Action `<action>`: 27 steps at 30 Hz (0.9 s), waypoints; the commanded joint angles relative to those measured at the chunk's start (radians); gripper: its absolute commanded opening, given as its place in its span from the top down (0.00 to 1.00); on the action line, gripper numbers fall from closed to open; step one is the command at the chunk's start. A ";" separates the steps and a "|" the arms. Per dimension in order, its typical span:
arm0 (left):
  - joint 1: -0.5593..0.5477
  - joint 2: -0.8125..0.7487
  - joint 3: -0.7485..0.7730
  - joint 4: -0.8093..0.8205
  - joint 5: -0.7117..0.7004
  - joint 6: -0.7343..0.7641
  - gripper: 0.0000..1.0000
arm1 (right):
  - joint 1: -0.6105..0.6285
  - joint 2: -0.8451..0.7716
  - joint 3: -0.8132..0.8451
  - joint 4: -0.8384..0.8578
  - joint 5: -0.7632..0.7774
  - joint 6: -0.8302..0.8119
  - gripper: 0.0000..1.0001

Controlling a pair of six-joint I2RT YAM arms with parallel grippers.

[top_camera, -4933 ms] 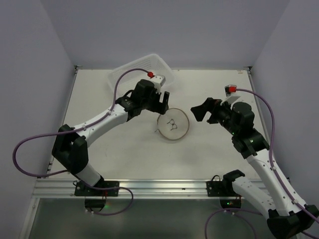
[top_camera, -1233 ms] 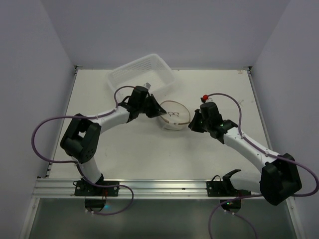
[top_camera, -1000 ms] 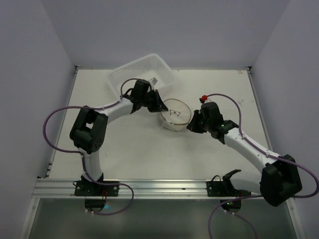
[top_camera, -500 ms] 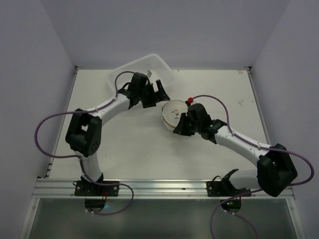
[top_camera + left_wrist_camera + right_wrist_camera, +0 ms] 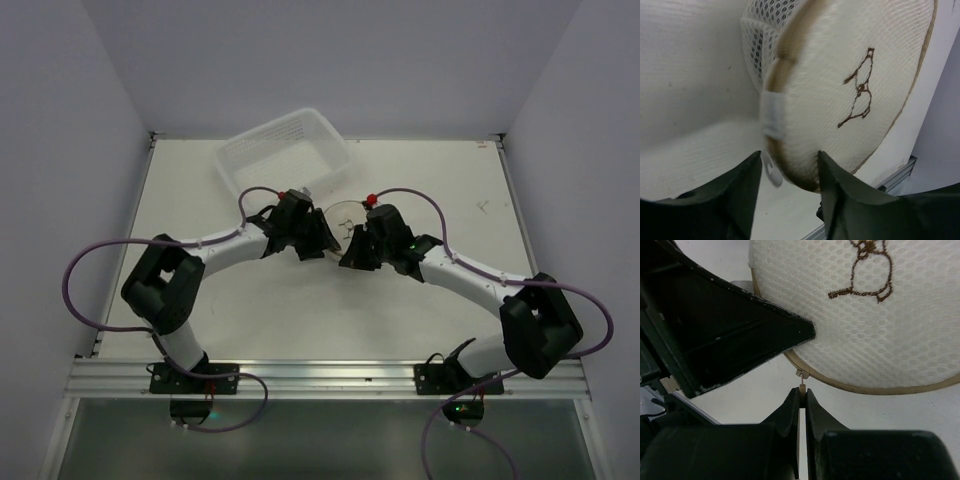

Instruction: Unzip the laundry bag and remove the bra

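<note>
Both tools closed in | laundry bag [image 5: 342, 216] on edge, face toward right tool [image 5: 801, 390]

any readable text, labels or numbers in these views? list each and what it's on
No readable words, brands or numbers in any view.
laundry bag: only a stitched bra outline on its flat mesh face, no lettering.
White tab on the bag's tan rim: blank as far as visible.
plastic basket: no label visible.
</note>
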 commanded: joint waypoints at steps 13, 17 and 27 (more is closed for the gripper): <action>0.098 -0.049 0.013 0.025 0.021 0.174 1.00 | -0.322 -0.217 -0.151 -0.105 0.010 -0.085 1.00; 0.154 -0.017 0.073 0.031 0.119 0.303 1.00 | -0.334 -0.214 -0.128 -0.139 -0.025 -0.152 1.00; 0.162 0.327 0.592 -0.093 0.243 0.414 0.69 | -0.141 -0.138 -0.045 -0.026 -0.137 -0.033 1.00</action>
